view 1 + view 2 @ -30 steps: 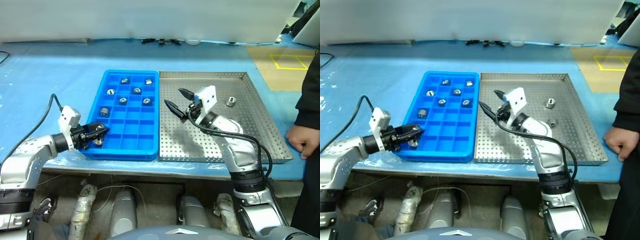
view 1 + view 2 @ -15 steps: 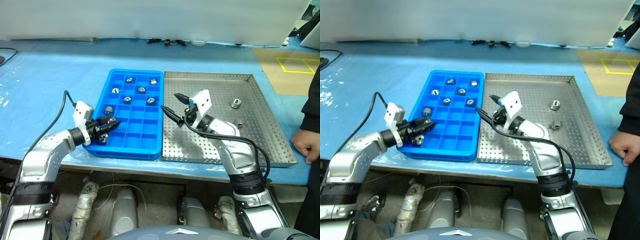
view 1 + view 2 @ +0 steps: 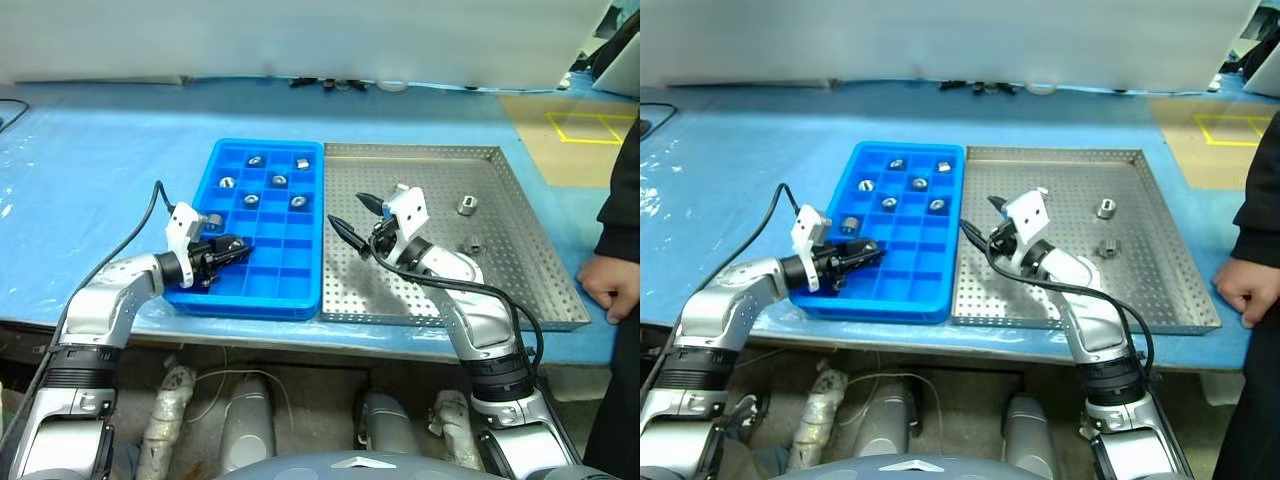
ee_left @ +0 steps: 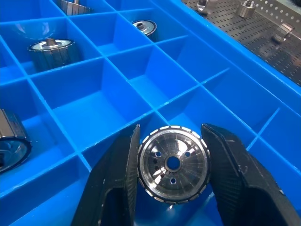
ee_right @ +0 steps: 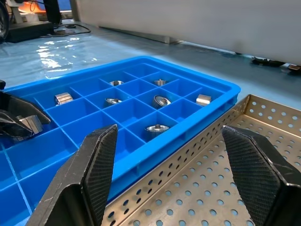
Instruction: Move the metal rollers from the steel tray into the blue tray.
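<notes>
Roller (image 4: pixel 173 164) round, shiny, ribbed-rimmed; clamped in left tool (image 4: pixel 171 183); blue tray (image 4: pixel 117 101) gridded plastic.

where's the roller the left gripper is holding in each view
Left eye: held roller over the blue tray, near-left part.
Right eye: same spot.
Left wrist: bottom centre, between both fingers.
Right wrist: far left, in the left gripper.
Shared landmark: the blue tray's grid.

Table (image 3: pixel 100 150) covered in blue sheeting; white wall panel (image 3: pixel 300 40) behind; yellow floor marking (image 3: pixel 585 125) at far right.
</notes>
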Available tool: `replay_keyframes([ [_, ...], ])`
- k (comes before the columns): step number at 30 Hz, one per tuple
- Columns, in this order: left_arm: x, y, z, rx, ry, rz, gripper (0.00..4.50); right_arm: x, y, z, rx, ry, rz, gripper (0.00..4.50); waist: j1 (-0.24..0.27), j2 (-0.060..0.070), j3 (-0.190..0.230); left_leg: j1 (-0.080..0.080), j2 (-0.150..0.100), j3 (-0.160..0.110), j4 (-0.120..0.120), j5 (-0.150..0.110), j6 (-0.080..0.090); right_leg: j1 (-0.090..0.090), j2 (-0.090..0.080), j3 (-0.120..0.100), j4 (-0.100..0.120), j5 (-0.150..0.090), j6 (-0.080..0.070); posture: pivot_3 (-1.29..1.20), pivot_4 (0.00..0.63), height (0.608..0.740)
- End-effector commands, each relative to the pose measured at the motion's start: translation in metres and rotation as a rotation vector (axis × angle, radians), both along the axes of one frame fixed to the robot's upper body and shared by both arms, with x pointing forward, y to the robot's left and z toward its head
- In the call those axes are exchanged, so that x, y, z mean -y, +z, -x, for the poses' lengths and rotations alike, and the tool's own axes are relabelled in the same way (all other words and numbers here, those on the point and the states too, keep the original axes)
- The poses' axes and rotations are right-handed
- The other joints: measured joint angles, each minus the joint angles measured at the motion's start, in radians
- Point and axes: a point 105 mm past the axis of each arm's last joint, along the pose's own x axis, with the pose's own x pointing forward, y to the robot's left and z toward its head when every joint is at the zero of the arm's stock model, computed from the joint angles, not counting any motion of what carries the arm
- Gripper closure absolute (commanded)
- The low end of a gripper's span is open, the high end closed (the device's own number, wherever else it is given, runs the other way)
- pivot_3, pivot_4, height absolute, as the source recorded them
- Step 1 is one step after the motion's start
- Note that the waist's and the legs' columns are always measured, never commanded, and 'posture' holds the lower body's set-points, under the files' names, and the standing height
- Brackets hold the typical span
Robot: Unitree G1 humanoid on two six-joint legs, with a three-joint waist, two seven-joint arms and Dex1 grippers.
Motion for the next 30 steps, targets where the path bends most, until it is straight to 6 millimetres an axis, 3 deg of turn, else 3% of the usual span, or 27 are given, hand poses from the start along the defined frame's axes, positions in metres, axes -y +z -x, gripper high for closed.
replay_keyframes([
  [1,-0.010,-0.001,-0.001,0.008,0.020,-0.025,2.77,-0.001,0.016,0.002,0.062,0.002,-0.012,0.77,-0.005,0.000,0.000,0.000,0.000,0.000,0.000,0.000,0.000,0.000,0.000,0.000,0.000,0.000,0.000,-0.06,0.150,0.740],
  [8,-0.015,0.005,-0.005,0.016,0.039,-0.002,0.71,-0.001,0.016,0.001,0.062,0.002,-0.011,0.73,-0.005,0.001,-0.001,0.002,0.000,0.000,0.000,0.000,0.000,0.001,0.000,0.000,0.002,0.001,-0.001,-0.06,0.150,0.740],
  [13,-0.030,0.024,-0.011,0.043,0.069,0.002,0.71,0.001,0.016,0.001,0.062,-0.002,-0.008,0.73,-0.007,0.001,-0.001,0.011,0.000,0.000,-0.006,0.000,-0.001,0.005,0.000,0.000,0.002,-0.001,0.004,-0.06,0.150,0.740],
  [19,-0.025,0.083,-0.033,0.190,0.029,0.037,0.71,0.018,0.022,-0.004,0.082,-0.053,0.000,0.73,0.004,0.000,-0.001,0.014,-0.001,0.000,-0.013,0.003,-0.006,0.005,-0.001,0.001,0.000,0.004,-0.003,-0.10,0.150,0.740],
  [23,0.018,0.104,-0.046,0.263,-0.114,0.057,0.71,0.033,0.027,-0.005,0.107,-0.112,0.018,0.73,0.004,0.000,-0.001,0.013,-0.002,0.001,-0.013,0.005,-0.005,0.006,-0.001,0.001,-0.005,0.004,-0.003,-0.18,0.150,0.740],
  [25,0.058,0.109,-0.047,0.279,-0.263,0.087,0.71,0.045,0.032,-0.001,0.126,-0.166,0.028,0.73,0.006,0.000,-0.001,0.011,-0.004,0.001,-0.012,0.005,-0.004,0.007,-0.002,0.001,-0.007,0.004,-0.002,-0.23,0.150,0.740],
  [30,0.110,0.095,-0.051,0.257,-0.463,0.082,0.71,0.069,0.033,0.017,0.137,-0.285,0.045,0.73,-0.024,0.000,-0.001,0.009,-0.002,0.001,-0.011,0.003,-0.001,0.008,-0.001,0.001,-0.010,0.004,-0.002,-0.39,0.150,0.740],
])
